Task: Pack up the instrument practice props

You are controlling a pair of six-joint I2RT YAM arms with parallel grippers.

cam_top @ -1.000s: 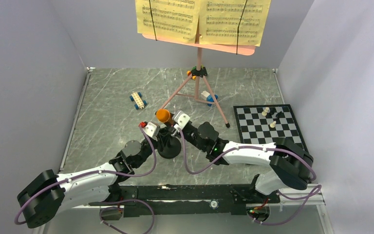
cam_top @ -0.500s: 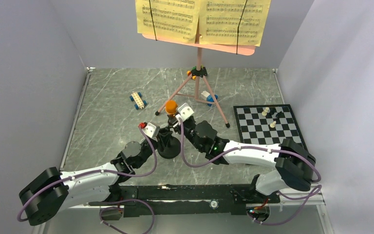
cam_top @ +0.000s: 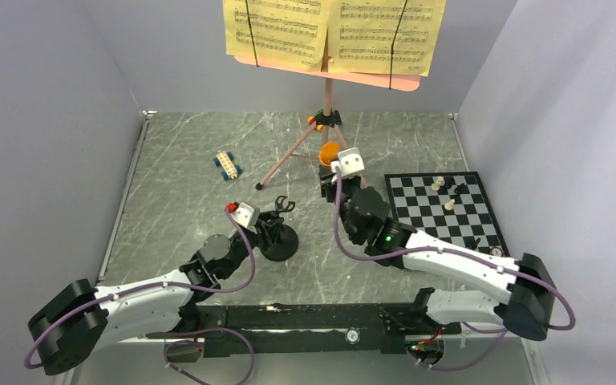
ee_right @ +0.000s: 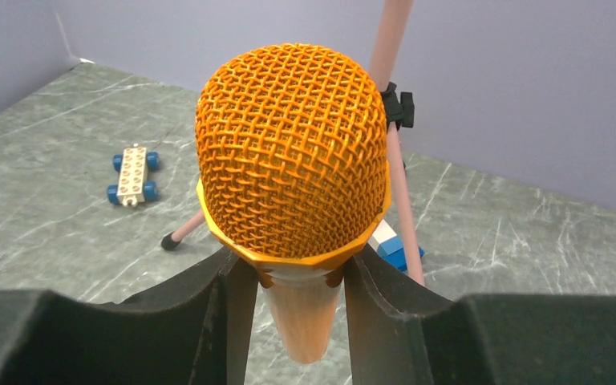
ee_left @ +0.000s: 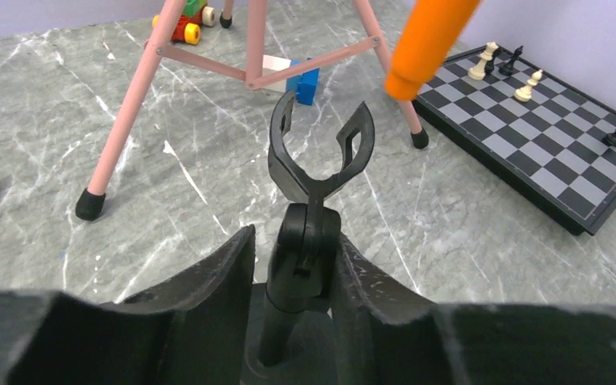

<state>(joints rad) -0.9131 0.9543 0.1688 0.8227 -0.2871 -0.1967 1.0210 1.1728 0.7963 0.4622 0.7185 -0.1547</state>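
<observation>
The left arm (cam_top: 144, 293) and right arm (cam_top: 449, 261) share one build: glossy white link shells between bulky black joint housings (cam_top: 64, 325). A thin purple cable (cam_top: 245, 265) loops loosely along each arm, running from behind the end effector back to the black base rail (cam_top: 305, 329). Just behind the left end effector (cam_top: 275, 233) sits a small white camera block (cam_top: 246, 213) with a red spot (cam_top: 233, 207) beside it. The right end effector (cam_top: 330, 172) carries a matching white block (cam_top: 350, 163), and further back on that arm a green light (cam_top: 387, 238) glows. The fingers (ee_left: 200, 313) are broad, matte black, curved wedges.
</observation>
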